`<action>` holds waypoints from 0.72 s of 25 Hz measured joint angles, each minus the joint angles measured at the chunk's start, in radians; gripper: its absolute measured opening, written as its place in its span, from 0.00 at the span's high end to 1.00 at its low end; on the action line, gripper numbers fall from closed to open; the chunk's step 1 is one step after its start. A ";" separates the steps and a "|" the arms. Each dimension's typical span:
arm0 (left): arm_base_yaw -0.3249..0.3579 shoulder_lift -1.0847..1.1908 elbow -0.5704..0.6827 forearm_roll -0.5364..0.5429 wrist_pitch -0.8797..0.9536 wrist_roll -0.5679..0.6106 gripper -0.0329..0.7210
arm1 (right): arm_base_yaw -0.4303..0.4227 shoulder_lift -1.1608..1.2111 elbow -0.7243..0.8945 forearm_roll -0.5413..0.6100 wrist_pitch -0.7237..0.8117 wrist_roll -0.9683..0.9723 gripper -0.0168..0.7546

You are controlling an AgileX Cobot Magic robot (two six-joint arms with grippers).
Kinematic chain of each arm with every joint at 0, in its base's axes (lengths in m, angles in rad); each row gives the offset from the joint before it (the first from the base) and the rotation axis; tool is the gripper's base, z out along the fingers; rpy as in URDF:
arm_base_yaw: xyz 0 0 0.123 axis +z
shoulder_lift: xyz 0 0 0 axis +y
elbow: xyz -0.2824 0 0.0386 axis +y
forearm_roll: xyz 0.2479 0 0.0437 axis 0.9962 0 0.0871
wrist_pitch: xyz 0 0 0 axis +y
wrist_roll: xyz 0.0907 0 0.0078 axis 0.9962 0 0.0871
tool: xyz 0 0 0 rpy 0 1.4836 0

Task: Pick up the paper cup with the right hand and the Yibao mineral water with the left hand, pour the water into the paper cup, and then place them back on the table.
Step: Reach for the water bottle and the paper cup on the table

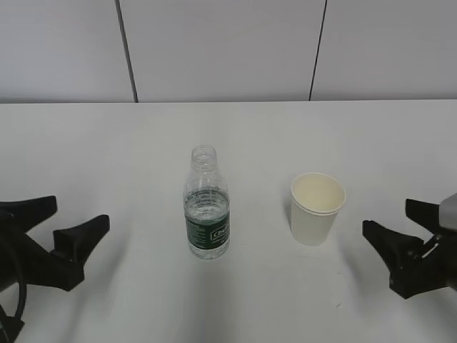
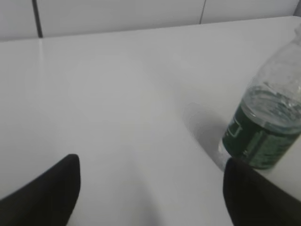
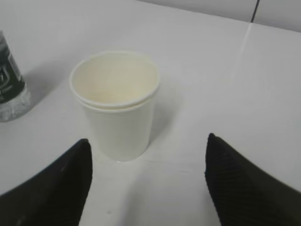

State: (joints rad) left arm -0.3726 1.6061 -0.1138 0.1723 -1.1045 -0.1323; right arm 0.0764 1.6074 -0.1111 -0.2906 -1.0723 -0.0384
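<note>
Both arms sit low at the near edges of the scene, tools pointed inward toward the middle. The left tool [image 1: 71, 221] enters from the near left, its two black fingers [image 1: 82, 232] spread wide apart and gripping nothing; a loose black cable loops beside the arm at the left edge. The right tool [image 1: 400, 225] enters from the near right, its black fingers [image 1: 382, 239] likewise spread wide and empty, with a grey-silver wrist block [image 1: 448, 212] just behind them. Each wrist view shows two dark fingertips parted at the bottom corners.
</note>
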 joint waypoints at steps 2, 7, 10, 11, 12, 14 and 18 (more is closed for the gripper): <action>0.000 0.084 -0.004 0.063 -0.026 -0.025 0.21 | 0.000 0.094 -0.002 -0.016 -0.048 -0.011 0.22; 0.000 0.238 -0.013 0.152 -0.034 -0.037 0.22 | 0.000 0.302 -0.028 -0.039 -0.070 -0.021 0.22; 0.000 0.267 -0.018 0.173 -0.035 -0.037 0.22 | 0.000 0.387 -0.055 -0.059 -0.072 -0.023 0.22; 0.000 0.269 -0.023 0.173 -0.035 -0.037 0.22 | 0.000 0.410 -0.067 -0.067 -0.075 -0.023 0.22; 0.000 0.269 -0.028 0.173 -0.036 -0.037 0.22 | 0.000 0.425 -0.079 -0.082 -0.088 -0.025 0.22; 0.000 0.269 -0.044 0.177 -0.040 -0.037 0.22 | 0.000 0.450 -0.112 -0.119 -0.100 -0.025 0.22; 0.000 0.270 -0.082 0.201 -0.040 -0.037 0.21 | 0.000 0.464 -0.157 -0.169 -0.100 -0.025 0.13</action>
State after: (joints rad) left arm -0.3726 1.8758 -0.1956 0.3737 -1.1443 -0.1695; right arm 0.0764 2.0713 -0.2677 -0.4594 -1.1722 -0.0636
